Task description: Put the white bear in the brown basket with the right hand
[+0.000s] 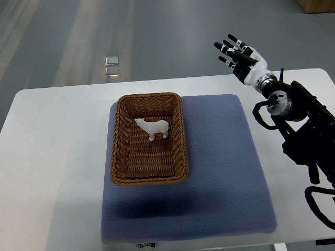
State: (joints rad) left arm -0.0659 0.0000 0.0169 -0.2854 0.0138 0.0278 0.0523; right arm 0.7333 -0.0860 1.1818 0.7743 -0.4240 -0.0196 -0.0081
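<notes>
The white bear (153,127) stands on its legs inside the brown basket (148,179), toward the far half of it, so the placing looks done; it seems a small, stiff, light figure, likely smooth and a little slippery, best pinched across the body between back and belly; the basket sits on the left part of a blue mat (225,172) on the white surface (47,157). The right hand (238,52) hangs past the far right edge, fingers spread, holding nothing; nothing stands between.
</notes>
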